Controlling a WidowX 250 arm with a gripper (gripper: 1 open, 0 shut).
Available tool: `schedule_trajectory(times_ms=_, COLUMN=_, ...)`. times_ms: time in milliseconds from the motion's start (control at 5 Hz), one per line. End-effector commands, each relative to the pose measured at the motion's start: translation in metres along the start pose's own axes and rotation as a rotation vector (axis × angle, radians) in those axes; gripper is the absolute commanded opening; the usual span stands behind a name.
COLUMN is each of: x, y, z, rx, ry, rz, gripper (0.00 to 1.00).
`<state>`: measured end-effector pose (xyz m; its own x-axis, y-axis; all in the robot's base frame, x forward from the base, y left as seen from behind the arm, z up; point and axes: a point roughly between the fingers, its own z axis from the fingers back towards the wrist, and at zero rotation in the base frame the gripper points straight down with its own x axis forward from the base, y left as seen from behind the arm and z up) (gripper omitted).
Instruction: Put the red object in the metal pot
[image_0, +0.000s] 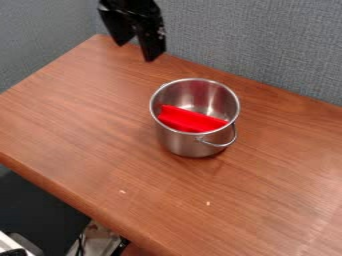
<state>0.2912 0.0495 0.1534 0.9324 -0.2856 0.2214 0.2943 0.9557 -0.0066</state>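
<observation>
Success looks likely: the bright red, elongated flat plastic block (189, 120) lies slanted inside the small shiny round steel pot (198, 118) at frame centre, because the task wanted it there. The black gripper (144, 40), upper left, hangs released and empty above the smooth brown wooden table (80, 120).

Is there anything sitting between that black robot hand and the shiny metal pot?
No. In the camera view, only bare brown wooden table lies between the black hand and the round steel pot, which has the red plastic block inside.
</observation>
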Motion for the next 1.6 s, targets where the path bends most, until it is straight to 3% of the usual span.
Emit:
schedule_trajectory(times_ms=0, x=0.015, y=-0.011, z=0.015, rx=0.005, ry=0.006, rz=-0.08, gripper=1.0)
schedule_trajectory(times_ms=400, x=0.004, y=-0.03, z=0.03, rx=0.045, ry=0.034, rz=0.158, gripper=1.0)
schedule_trajectory(times_ms=600, x=-0.001, y=-0.03, z=0.027, rx=0.064, ry=0.044, rz=0.264, gripper=1.0)
schedule_trajectory(times_ms=1000, x=-0.005, y=-0.045, z=0.013, rx=0.009, ry=-0.053, rz=0.293, gripper=1.0)
schedule_trajectory(times_ms=1400, x=-0.017, y=-0.018, z=-0.005, rx=0.051, ry=-0.038, rz=0.342, gripper=1.0)
